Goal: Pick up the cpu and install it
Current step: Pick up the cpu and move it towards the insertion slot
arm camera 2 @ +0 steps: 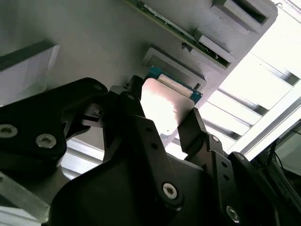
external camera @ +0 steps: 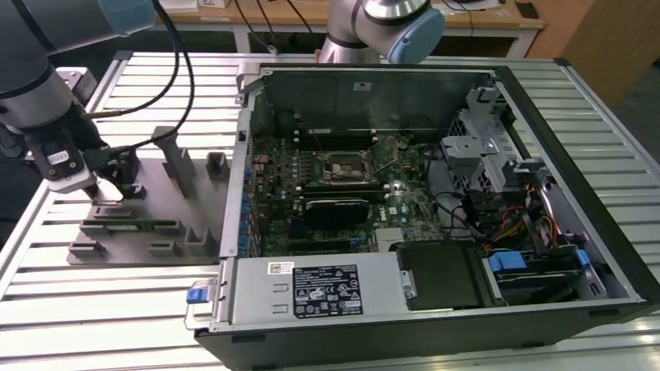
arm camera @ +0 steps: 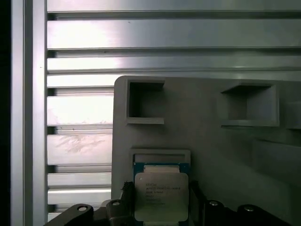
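Being clamped between the wide-set black fingers (arm camera 2: 195, 129) of the gripper (arm camera: 161, 207), the cpu (arm camera: 161, 193) is being shown in both wrist views as a flat square chip. Its top is dull silvery metal and its rim a thin blue-green board. The matte, screw-studded fingers are being pressed against two opposite sides of the chip (arm camera 2: 164, 106), and its nearest edge is being covered by the gripper's body.

The chip is being held at a shallow framed recess of a smooth grey moulded fixture (arm camera: 207, 141), which is being marked by square open pockets and upright posts. How deep the chip sits in the recess cannot be made out.

Beneath the fixture (external camera: 154, 232), a ribbed, shiny aluminium table (external camera: 103, 309) is being lit brightly. In the exterior view, the gripper (external camera: 98, 189) is being held at about nine o'clock from the open computer case (external camera: 413, 85). A green motherboard (external camera: 413, 205) and its metal-framed socket (external camera: 344, 166) are being exposed there. The arm (external camera: 31, 93) is being cropped at the frame's edge.
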Robot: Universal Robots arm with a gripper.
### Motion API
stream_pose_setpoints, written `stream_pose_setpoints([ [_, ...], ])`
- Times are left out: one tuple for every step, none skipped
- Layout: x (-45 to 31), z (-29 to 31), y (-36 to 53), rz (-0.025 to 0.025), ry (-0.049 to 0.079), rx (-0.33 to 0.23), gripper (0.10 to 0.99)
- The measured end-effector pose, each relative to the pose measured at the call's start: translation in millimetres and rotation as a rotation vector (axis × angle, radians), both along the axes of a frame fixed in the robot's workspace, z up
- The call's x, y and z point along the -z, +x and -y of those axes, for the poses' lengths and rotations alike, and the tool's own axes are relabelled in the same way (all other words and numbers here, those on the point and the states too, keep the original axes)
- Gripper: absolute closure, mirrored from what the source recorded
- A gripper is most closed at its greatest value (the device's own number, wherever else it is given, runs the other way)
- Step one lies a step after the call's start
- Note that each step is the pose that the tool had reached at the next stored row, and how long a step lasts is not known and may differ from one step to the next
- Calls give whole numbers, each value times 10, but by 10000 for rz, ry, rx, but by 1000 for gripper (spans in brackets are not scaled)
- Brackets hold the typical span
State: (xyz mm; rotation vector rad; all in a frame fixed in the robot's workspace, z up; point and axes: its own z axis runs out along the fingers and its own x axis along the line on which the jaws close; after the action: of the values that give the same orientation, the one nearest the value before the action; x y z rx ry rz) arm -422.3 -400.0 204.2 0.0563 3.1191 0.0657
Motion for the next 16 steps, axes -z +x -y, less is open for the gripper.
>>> stream_pose_setpoints([
  [-22,0,0,0,0,0,541],
  [-43,0,0,1,0,0,541],
  [-63,0,0,3,0,0,541],
  [-84,0,0,4,0,0,541],
  [-104,0,0,5,0,0,541],
  [-125,0,0,5,0,0,541],
  [-145,0,0,6,0,0,541],
  [-193,0,0,9,0,0,541],
  [-213,0,0,12,0,0,541],
  [-234,0,0,13,0,0,541],
  [-312,0,0,20,0,0,541],
  [-332,0,0,24,0,0,541],
  [-351,0,0,28,0,0,541],
  [-372,0,0,32,0,0,541],
  [-392,0,0,37,0,0,541],
  [-414,0,0,43,0,0,541],
])
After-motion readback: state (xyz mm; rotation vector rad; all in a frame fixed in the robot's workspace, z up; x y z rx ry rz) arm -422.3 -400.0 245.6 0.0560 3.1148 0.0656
